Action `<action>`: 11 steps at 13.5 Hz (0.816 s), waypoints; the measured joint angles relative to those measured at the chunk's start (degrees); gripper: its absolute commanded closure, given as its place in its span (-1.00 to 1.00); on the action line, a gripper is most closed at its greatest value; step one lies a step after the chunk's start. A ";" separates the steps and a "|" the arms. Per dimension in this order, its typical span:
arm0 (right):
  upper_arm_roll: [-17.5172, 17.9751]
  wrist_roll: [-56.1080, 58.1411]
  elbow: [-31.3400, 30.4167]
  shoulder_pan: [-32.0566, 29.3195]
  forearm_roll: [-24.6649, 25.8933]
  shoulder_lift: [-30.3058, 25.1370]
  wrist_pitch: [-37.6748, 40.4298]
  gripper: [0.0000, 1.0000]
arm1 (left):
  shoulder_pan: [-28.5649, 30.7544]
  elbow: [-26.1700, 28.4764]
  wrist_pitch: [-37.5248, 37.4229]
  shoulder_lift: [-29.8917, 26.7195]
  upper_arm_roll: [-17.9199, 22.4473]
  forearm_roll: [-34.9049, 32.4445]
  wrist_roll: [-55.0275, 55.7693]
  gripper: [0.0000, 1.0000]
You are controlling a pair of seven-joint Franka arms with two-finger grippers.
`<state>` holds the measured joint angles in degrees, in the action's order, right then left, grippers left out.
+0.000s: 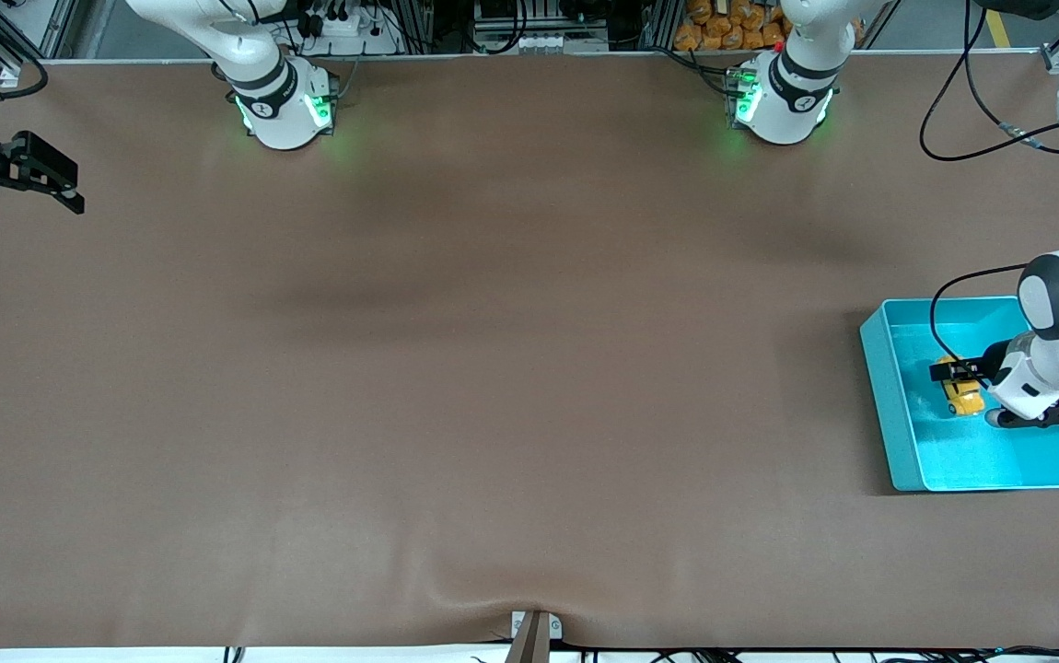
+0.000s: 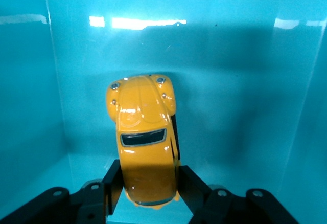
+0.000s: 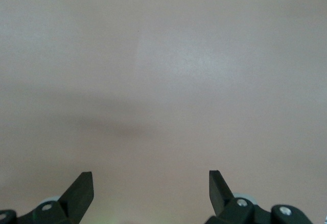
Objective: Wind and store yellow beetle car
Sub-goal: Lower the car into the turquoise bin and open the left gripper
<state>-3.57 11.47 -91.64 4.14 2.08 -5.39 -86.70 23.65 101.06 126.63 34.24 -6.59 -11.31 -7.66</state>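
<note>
The yellow beetle car (image 1: 964, 398) is inside the turquoise bin (image 1: 878, 387), which stands at the left arm's end of the table. My left gripper (image 1: 955, 372) reaches down into the bin. In the left wrist view the left gripper (image 2: 149, 177) is shut on the car (image 2: 143, 121), with one finger against each side of its rear body. The car's nose points away over the bin's floor (image 2: 245, 111). My right gripper (image 1: 30, 195) waits open and empty over the right arm's end of the table. The right wrist view shows the right gripper (image 3: 150, 180) over bare tabletop.
The bin's walls (image 2: 25, 106) stand close around the left gripper and the car. The brown table cover (image 1: 493, 368) has a small wrinkle at the edge nearest the front camera. A black cable (image 1: 953, 120) loops over the table near the left arm's base.
</note>
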 measured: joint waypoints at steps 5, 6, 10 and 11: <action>-0.34 0.00 1.60 -0.01 0.05 0.20 -0.08 -1.00 | 0.32 -0.49 1.98 1.20 -0.58 -0.03 -2.23 -1.00; -0.58 0.00 2.42 -0.03 0.05 0.20 -0.06 -1.00 | 0.22 -0.67 2.00 1.17 -0.83 -0.03 -2.86 -1.00; -0.97 0.00 3.32 -0.30 0.05 0.23 0.01 -1.00 | -0.05 -2.08 1.15 -1.67 -3.36 -0.03 -3.51 -1.00; -0.97 0.00 3.32 -0.30 0.05 0.27 0.01 -1.00 | -0.07 -2.30 0.20 -3.60 -4.43 -0.03 -3.49 -1.00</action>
<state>-4.53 11.47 -88.32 3.83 2.13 -5.11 -86.69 23.57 98.76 126.83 30.64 -11.02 -11.33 -11.15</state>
